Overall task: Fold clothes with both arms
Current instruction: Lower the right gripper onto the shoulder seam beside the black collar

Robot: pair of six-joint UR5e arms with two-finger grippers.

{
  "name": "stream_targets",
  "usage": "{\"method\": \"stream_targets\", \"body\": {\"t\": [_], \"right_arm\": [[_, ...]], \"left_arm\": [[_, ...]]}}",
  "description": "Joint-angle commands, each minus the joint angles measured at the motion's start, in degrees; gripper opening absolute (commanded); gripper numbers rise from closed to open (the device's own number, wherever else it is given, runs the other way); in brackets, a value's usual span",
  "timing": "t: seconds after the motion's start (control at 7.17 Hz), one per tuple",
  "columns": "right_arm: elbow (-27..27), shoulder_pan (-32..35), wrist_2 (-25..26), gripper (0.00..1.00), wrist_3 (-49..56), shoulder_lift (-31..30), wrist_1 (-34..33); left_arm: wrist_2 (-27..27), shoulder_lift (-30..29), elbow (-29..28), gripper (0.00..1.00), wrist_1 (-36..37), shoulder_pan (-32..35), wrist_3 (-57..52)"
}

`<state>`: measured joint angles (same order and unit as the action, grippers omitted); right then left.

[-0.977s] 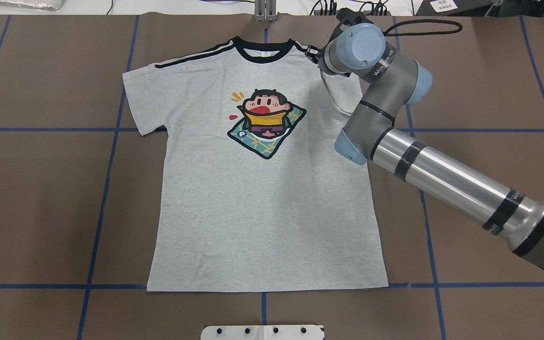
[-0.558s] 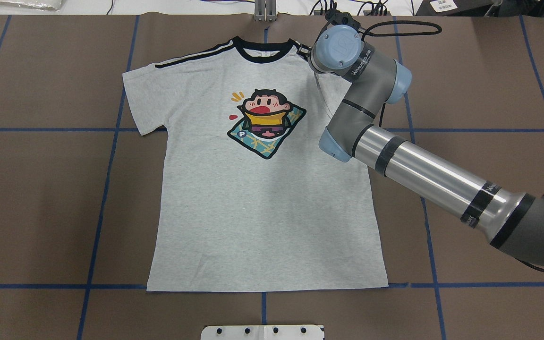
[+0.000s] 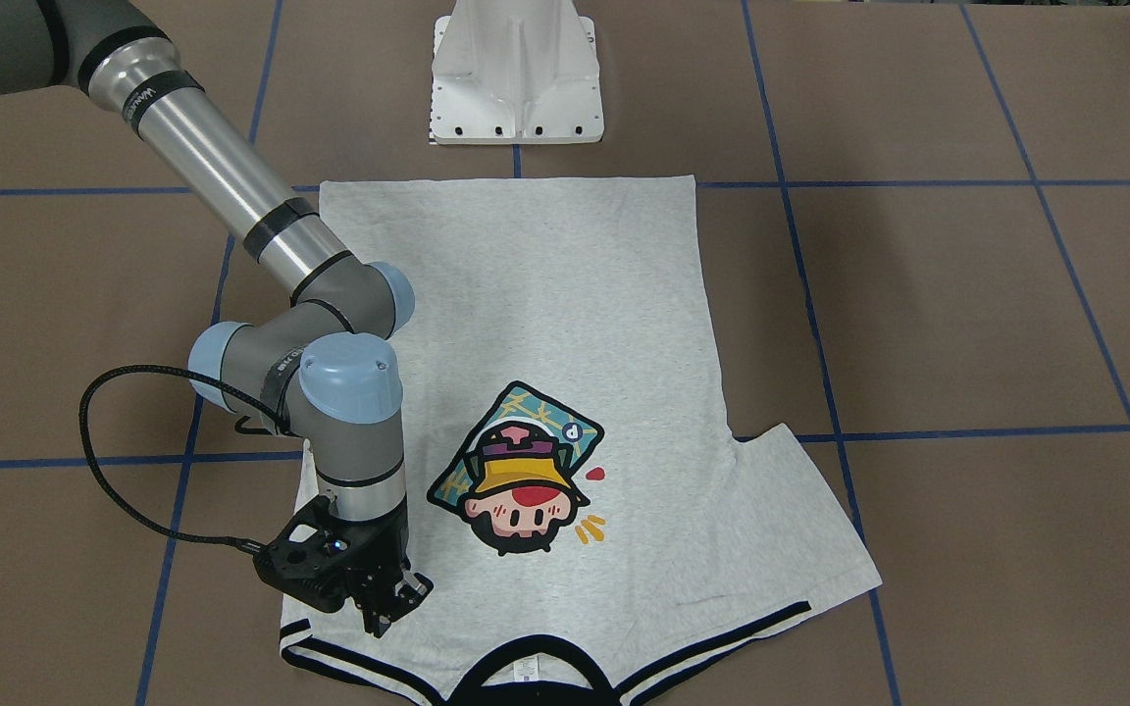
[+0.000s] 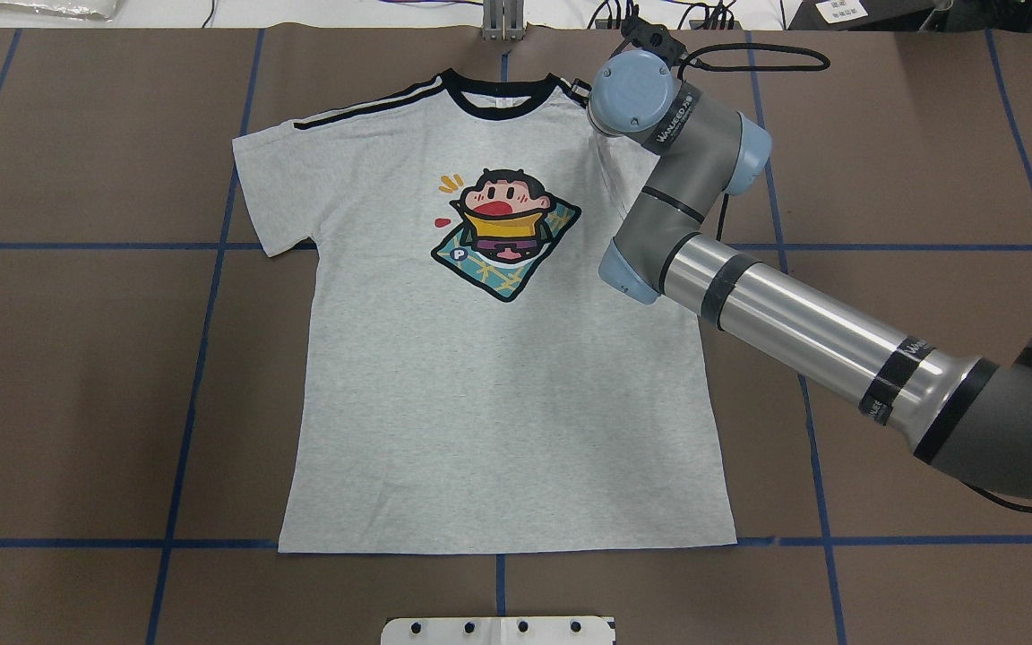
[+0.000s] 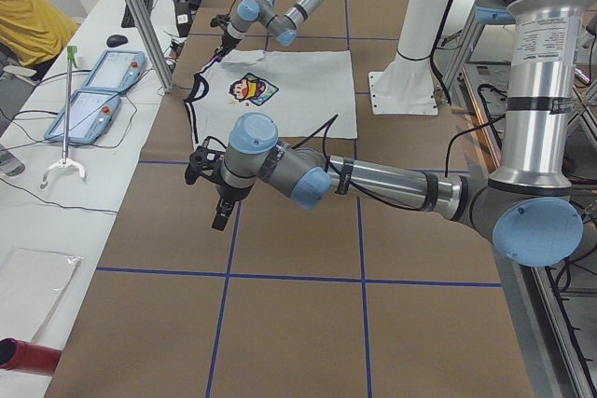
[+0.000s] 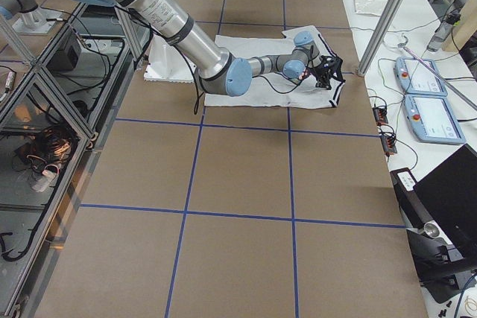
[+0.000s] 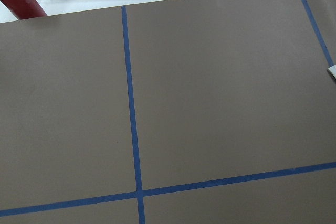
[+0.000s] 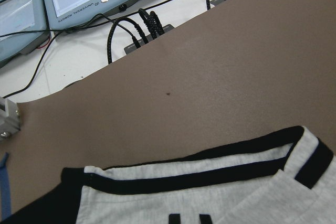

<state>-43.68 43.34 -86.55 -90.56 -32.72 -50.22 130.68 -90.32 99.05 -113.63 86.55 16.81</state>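
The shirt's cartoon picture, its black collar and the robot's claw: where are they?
cartoon print (image 4: 505, 235): overhead view, middle of the picture.
black collar (image 4: 500, 114): overhead view, front dip of the band.
right gripper (image 3: 393, 603): front-facing view, midway between its fingertips.

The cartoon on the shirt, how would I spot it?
Find the big brown table, then the grey T-shirt spread out on it. On its chest sits the cartoon print: the only colourful patch, a face with a yellow hat.
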Motion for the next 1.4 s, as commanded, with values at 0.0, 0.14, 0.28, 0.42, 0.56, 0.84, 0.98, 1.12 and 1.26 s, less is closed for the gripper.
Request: {"method": "stream_targets", "body": {"t": [0.0, 0.14, 0.28, 0.42, 0.56, 0.84, 0.98, 1.12, 1.26], "right_arm": [[-0.2, 0.1, -0.3, 1.0, -0.5, 1.6, -0.2], [-3.1, 0.2, -1.1, 1.0, -0.7, 1.5, -0.9], [-9.3, 0.5, -3.2, 1.0, -0.1, 0.9, -8.2], [-17.5, 0.4, -3.8, 1.0, 0.2, -2.8, -13.1], [-25.8, 0.9, -7.4, 1.0, 0.4, -8.4, -14.0], [-37.5, 2.5, -13.1, 1.0, 2.2, -17.1, -13.9], [-41.2, 2.7, -13.2, 1.0, 2.3, -19.9, -13.9], [-44.1, 3.1, -13.7, 1.0, 2.3, -22.4, -13.9], [-45.2, 3.2, -13.9, 1.0, 2.3, -23.8, -13.9]], "left_arm": [[-0.2, -0.6, -0.9, 1.0, 0.0, -1.8, 1.4], [-0.2, -3.2, -1.9, 1.0, 0.1, -3.6, 9.3], [-0.7, -5.2, -3.3, 1.0, -2.2, -8.3, 15.7], [-0.7, -8.9, -7.6, 1.0, -5.3, -11.8, 20.8], [-0.7, -14.4, -13.1, 1.0, -7.7, -14.7, 27.0], [-0.7, -24.3, -24.8, 0.96, -12.9, -19.2, 35.9], [-1.8, -27.9, -32.1, 0.87, -19.9, -21.6, 40.9], [-6.4, -30.2, -37.2, 0.81, -25.6, -23.3, 45.1], [-11.5, -32.9, -40.2, 0.8, -26.5, -26.5, 46.7]]}}
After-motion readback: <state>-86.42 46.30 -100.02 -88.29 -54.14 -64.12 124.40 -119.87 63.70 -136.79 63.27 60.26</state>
